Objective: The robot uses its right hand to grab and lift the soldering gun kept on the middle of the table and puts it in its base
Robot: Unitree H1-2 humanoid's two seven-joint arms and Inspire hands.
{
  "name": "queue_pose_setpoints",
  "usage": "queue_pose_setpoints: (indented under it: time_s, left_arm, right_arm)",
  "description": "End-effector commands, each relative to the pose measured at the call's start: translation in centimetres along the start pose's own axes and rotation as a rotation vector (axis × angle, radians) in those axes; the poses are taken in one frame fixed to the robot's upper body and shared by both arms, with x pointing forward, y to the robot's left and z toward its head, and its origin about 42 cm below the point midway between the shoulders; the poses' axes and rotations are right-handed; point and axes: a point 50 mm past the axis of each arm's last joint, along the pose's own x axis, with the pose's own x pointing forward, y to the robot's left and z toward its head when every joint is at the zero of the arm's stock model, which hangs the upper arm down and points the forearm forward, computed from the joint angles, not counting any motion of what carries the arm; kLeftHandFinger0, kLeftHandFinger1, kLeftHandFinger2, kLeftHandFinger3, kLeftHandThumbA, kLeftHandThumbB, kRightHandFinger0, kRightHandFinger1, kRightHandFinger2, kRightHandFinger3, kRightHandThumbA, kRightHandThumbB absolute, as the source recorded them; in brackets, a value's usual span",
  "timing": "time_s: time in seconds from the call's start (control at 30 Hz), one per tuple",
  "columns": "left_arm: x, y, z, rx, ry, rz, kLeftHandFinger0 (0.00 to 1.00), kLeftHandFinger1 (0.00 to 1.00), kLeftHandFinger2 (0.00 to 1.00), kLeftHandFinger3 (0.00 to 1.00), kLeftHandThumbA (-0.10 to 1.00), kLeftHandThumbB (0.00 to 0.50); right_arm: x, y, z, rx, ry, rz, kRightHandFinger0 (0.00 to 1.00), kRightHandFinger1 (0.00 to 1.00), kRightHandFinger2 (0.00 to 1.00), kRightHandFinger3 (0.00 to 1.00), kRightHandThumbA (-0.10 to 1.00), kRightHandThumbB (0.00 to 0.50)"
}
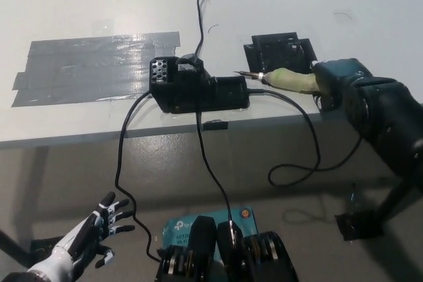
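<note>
White table top (99, 4) fills the upper part of the head view, front edge running across the middle, grey floor (66, 176) below it. Grey tape patch (92, 67) stuck flat on the table's left half. Black base unit (195, 90) sits near the front edge at centre, one end with a perforated face pointing at the tape. Thin black wire (198, 21) runs from the base's top back across the table. Flat patch of black tape lies just right of the base, further back. Small piece of black tape (215, 124) on the table edge below the base. Cables (122, 163) drop from the base over the edge to the floor. Teal box (211, 222) on the floor at bottom centre.

Right hand (340, 84) comes in from the right at table height, fingers clamped around the rear of the soldering gun (291, 80). Gun's pale yellow-green handle sticks out left of the hand, roughly level, metal tip pointing left. Tip is just beside the base's right end, in front of the black patch; can't tell if it touches. Gun's cord (310, 143) loops down off the table edge.

Left hand (92, 232) hangs low at bottom left, over the floor, fingers spread, holding nothing.
</note>
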Motion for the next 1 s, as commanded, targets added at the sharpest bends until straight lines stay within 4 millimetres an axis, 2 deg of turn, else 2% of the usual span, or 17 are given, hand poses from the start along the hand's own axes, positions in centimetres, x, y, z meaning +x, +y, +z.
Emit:
queue_pose_setpoints:
  time_s: [0.0, 0.07, 0.1, 0.13, 0.17, 0.27, 0.33, 0.43, 0.47, 0.53, 0.57, 0.63, 0.67, 0.7, 0.77, 0.9, 0.97]
  left_arm:
    - [0.2, 0.2, 1.2, 0.030, -0.026, -0.033, 0.86, 0.89, 0.99, 1.00, 1.00, 0.342]
    - [0.2, 0.2, 1.5, 0.032, -0.028, -0.040, 0.86, 0.89, 0.99, 1.00, 1.00, 0.350]
    - [0.1, 0.2, 1.5, 0.033, -0.030, -0.043, 0.84, 0.90, 1.00, 1.00, 1.00, 0.347]
    - [0.1, 0.2, 1.5, 0.035, -0.031, -0.044, 0.83, 0.89, 1.00, 1.00, 1.00, 0.352]
    - [0.2, 0.2, 1.5, 0.039, -0.032, -0.047, 0.83, 0.90, 1.00, 1.00, 1.00, 0.356]
    - [0.2, 0.2, 1.5, 0.048, -0.030, -0.047, 0.82, 0.91, 1.00, 1.00, 1.00, 0.367]
    - [0.3, 0.2, 1.4, 0.049, -0.024, -0.046, 0.82, 0.91, 1.00, 1.00, 1.00, 0.402]
    - [0.3, 0.3, 1.4, 0.063, -0.020, -0.046, 0.82, 0.92, 1.00, 1.00, 1.00, 0.393]
    - [0.2, 0.4, 1.4, 0.055, -0.025, -0.045, 0.81, 0.90, 1.00, 1.00, 1.00, 0.384]
    - [0.3, 0.4, 1.3, 0.057, -0.026, -0.045, 0.81, 0.90, 1.00, 1.00, 1.00, 0.368]
    - [0.3, 0.4, 1.3, 0.058, -0.022, -0.043, 0.81, 0.90, 1.00, 1.00, 1.00, 0.368]
    - [0.2, 0.4, 1.3, 0.062, -0.015, -0.039, 0.81, 0.90, 1.00, 1.00, 1.00, 0.362]
    - [0.2, 0.4, 1.2, 0.062, -0.014, -0.039, 0.81, 0.90, 1.00, 1.00, 1.00, 0.362]
    - [0.3, 0.4, 1.2, 0.069, -0.010, -0.038, 0.81, 0.90, 1.00, 1.00, 1.00, 0.371]
    - [0.2, 0.4, 1.2, 0.057, -0.010, -0.039, 0.80, 0.89, 1.00, 1.00, 1.00, 0.374]
    - [0.1, 0.5, 1.3, 0.076, -0.004, -0.031, 0.81, 0.90, 1.00, 1.00, 1.00, 0.387]
    - [0.0, 0.6, 1.3, 0.072, -0.001, -0.032, 0.81, 0.91, 1.00, 1.00, 1.00, 0.371]
  right_arm:
    - [0.2, 1.3, -0.4, -0.111, 0.053, 0.021, 0.00, 0.10, 0.15, 0.44, -0.10, 0.292]
    - [0.4, 1.5, -0.2, -0.163, 0.082, 0.011, 0.00, 0.11, 0.10, 0.34, -0.10, 0.317]
    - [0.7, 1.9, -0.1, -0.190, 0.094, -0.012, 0.00, 0.19, 0.20, 0.59, -0.03, 0.084]
    - [0.7, 2.0, -0.1, -0.203, 0.098, -0.020, 0.00, 0.22, 0.27, 0.62, 0.01, 0.012]
    - [0.6, 2.1, 0.0, -0.218, 0.102, -0.033, 0.00, 0.23, 0.35, 0.63, -0.02, 0.000]
    - [0.4, 2.6, 0.0, -0.250, 0.103, -0.046, 0.02, 0.35, 0.58, 0.60, -0.04, 0.000]
    - [0.4, 3.0, -0.1, -0.260, 0.097, -0.040, 0.03, 0.38, 0.61, 0.60, -0.03, 0.000]
    - [0.1, 3.2, 0.1, -0.275, 0.063, -0.057, 0.05, 0.39, 0.65, 0.77, -0.03, 0.000]
    - [0.0, 3.5, 0.0, -0.269, 0.049, -0.082, 0.10, 0.44, 0.66, 0.71, 0.07, 0.000]
    - [0.0, 3.5, -0.1, -0.271, 0.047, -0.081, 0.11, 0.45, 0.66, 0.70, 0.08, 0.000]
    - [-0.1, 3.5, -0.3, -0.257, 0.040, -0.093, 0.05, 0.40, 0.60, 0.55, 0.04, 0.026]
    - [-0.3, 3.2, -0.5, -0.255, 0.026, -0.141, 0.00, 0.34, 0.56, 0.31, 0.05, 0.005]
    - [-0.4, 3.2, -0.5, -0.255, 0.025, -0.145, 0.00, 0.34, 0.58, 0.30, 0.06, 0.002]
    - [-0.5, 3.2, -0.8, -0.209, 0.002, -0.204, 0.00, 0.30, 0.54, 0.20, 0.02, 0.034]
    - [-1.2, 2.4, -1.6, -0.112, -0.054, -0.315, 0.00, 0.29, 0.58, 0.12, -0.06, 0.000]
    - [-1.7, 0.5, -2.4, -0.078, -0.088, -0.396, 0.00, 0.35, 0.70, 0.33, -0.10, 0.000]
    - [-2.4, -0.9, -2.5, -0.036, -0.112, -0.444, 0.00, 0.37, 0.73, 0.61, -0.10, 0.000]
